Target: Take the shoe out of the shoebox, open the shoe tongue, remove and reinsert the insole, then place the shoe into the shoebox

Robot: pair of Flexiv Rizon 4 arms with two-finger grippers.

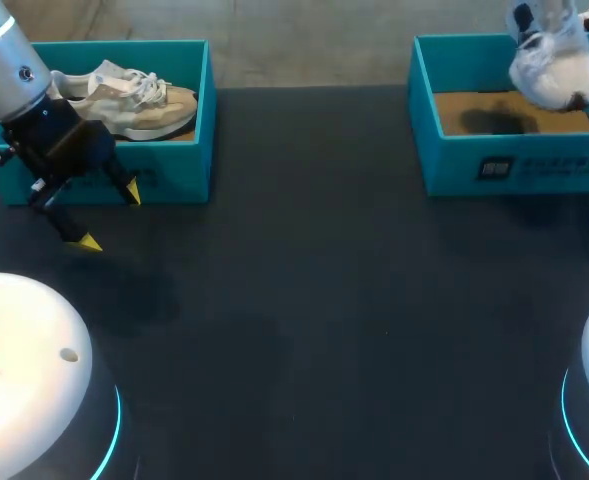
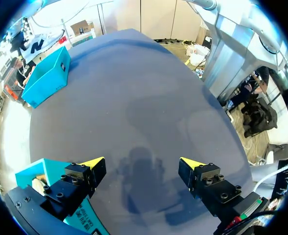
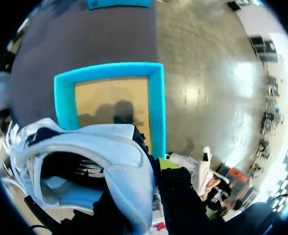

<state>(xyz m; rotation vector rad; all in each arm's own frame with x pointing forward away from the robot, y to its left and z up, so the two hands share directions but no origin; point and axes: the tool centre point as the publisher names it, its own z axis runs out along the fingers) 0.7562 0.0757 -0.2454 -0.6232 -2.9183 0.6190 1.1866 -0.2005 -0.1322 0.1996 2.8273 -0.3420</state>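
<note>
Wide dark table (image 1: 314, 300) under soft light

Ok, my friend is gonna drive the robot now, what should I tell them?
Left end effector: open and empty, over the table in front of the left shoebox, which holds a beige shoe.
Right end effector: shut on the white shoe, held above the empty right shoebox.
Done: the white shoe is out of its box.
Left: the pictures do not show whether the tongue and insole steps are done. Check those, then put the shoe back in the box.
</note>
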